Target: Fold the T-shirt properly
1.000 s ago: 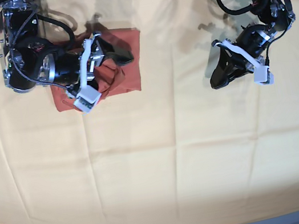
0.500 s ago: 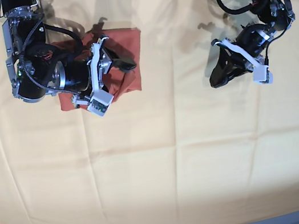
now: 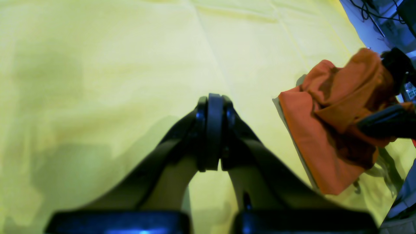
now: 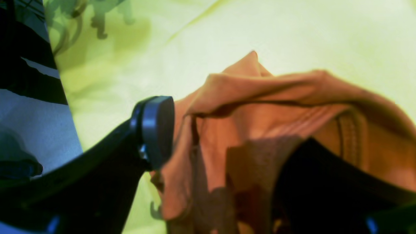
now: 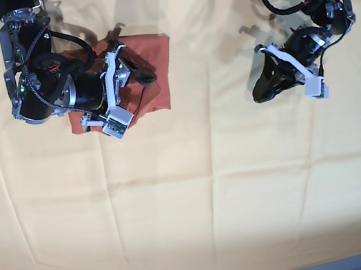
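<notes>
The right tool [image 4: 227, 156] is spread wide, with rust cloth of the T-shirt [image 5: 155, 69] draped between its jaws but not pinched. The left tool [image 3: 211, 130] is closed on nothing, well apart over the yellow cloth [image 5: 212, 192]. The T-shirt lies bunched near the counter's far edge. If the tool is lifted, draped cloth could be snagged and the fold dragged open.

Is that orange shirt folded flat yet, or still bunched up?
Still bunched. The shirt is a small rumpled heap, with a loose fold raised between the open fingers of the right claw.
</notes>
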### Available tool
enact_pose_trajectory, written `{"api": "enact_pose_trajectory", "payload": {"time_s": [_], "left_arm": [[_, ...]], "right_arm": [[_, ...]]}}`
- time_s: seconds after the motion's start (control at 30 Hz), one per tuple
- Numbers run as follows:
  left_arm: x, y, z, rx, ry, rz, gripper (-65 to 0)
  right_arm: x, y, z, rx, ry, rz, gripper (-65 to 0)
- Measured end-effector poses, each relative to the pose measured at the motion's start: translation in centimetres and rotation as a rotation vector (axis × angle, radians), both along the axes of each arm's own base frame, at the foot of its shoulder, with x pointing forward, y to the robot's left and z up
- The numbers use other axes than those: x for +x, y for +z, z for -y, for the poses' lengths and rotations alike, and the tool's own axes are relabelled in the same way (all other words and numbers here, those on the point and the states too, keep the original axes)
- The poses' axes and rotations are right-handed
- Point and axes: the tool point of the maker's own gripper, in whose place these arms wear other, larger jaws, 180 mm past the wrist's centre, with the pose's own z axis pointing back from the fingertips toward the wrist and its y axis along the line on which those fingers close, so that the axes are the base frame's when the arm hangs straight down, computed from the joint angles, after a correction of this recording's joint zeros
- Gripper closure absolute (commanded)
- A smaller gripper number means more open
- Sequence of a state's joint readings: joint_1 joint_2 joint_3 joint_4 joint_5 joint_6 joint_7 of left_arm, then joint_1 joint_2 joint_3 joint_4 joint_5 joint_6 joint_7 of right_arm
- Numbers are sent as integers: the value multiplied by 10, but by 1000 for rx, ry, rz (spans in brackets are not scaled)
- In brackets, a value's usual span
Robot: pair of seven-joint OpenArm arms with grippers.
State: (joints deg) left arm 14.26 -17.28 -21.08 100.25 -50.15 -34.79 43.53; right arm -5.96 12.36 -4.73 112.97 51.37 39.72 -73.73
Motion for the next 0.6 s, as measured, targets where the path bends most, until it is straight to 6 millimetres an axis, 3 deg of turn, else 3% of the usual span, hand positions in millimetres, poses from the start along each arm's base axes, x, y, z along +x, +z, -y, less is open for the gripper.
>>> {"api": "enact_pose_trajectory", "payload": {"time_s": [0.27,0.4,0.6], "left_arm": [[0,0,0,-1,1,0,0],[0,0,0,1,0,0,0],[0,0,0,-1,1,0,0]], "right_arm": [[3,11,2,-38,1,61,-377],[8,2,22,-150,-21,84,-377],[14,3,39,-170,-58,92,-377]]}}
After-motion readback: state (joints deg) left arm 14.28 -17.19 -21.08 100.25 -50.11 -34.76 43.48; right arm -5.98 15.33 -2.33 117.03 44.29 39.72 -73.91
